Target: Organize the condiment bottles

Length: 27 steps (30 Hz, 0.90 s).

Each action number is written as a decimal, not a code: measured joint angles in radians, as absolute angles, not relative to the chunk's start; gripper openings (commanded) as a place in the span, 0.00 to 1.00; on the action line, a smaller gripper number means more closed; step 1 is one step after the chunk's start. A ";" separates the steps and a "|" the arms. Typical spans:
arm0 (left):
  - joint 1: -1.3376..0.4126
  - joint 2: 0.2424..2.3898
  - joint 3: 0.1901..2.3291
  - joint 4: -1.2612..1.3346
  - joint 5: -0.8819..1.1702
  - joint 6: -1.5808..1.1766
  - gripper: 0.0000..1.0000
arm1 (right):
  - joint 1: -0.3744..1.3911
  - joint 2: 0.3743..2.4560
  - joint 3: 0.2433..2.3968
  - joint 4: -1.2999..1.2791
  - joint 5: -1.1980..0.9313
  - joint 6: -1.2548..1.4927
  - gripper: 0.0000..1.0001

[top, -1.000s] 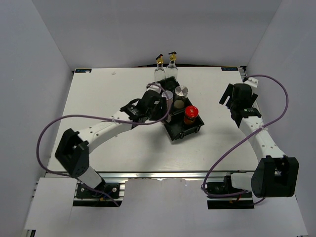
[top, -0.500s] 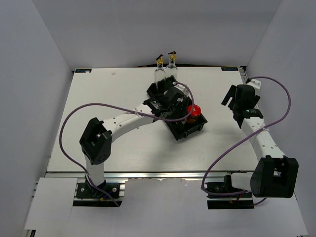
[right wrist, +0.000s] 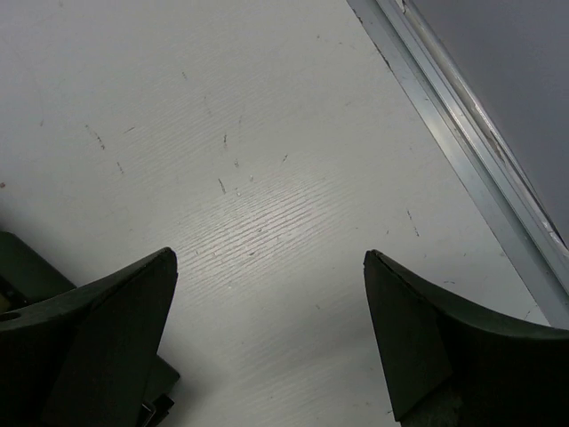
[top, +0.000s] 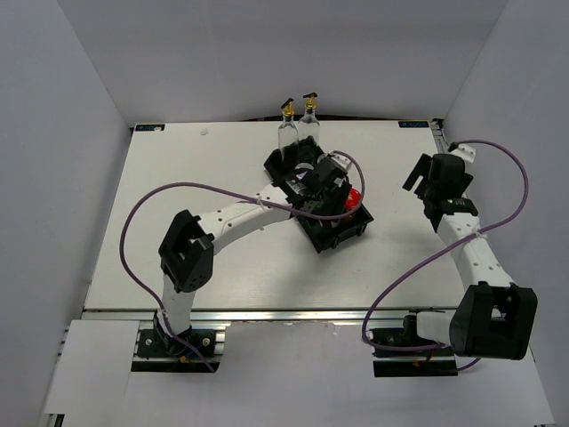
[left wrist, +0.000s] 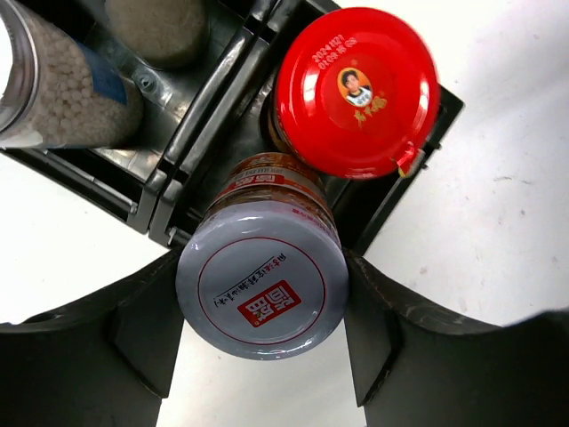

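Top: L gripper (top: 322, 185) has swung from beside the black tray (top: 342, 233) to over it. Glass spout bottles (top: 298, 124) stand just beyond; R gripper (top: 427, 178) is well off. L wrist: clamped on the round grey-lidded jar (left wrist: 262, 289), glossy red-capped jar (left wrist: 356, 89) just ahead in a ribbed slot, so placement looks near. R wrist: fingers apart, nothing between, matte table (right wrist: 231, 133) below.

Def a robotics lab rig imo: white table (top: 178, 178) boxed in w/ plain grey walls (top: 53, 133), alu rail (top: 293, 313) on the near edge, 2 arms (top: 233, 215) bolted on, purple cables (top: 487, 140) looping everywhere.
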State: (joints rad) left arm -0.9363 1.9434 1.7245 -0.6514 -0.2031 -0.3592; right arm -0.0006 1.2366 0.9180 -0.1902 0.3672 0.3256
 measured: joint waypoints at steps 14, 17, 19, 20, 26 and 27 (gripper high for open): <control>-0.936 2.092 1.809 -0.707 -0.236 -0.321 0.24 | -0.033 1.220 0.901 -0.178 0.347 0.326 0.89; -0.936 2.116 1.819 -0.708 -0.239 -0.318 0.33 | -0.038 1.220 0.901 -0.177 0.337 0.327 0.89; -0.936 2.128 1.824 -0.711 -0.244 -0.318 0.39 | -0.038 1.220 0.901 -0.177 0.333 0.327 0.89; -0.936 2.132 1.827 -0.712 -0.245 -0.318 0.43 | -0.039 1.220 0.901 -0.177 0.332 0.327 0.89; -0.936 2.144 1.840 -0.718 -0.255 -0.318 0.67 | -0.040 1.220 0.900 -0.177 0.325 0.327 0.89; -0.936 2.144 1.840 -0.720 -0.257 -0.318 0.68 | -0.040 1.220 0.900 -0.177 0.323 0.327 0.89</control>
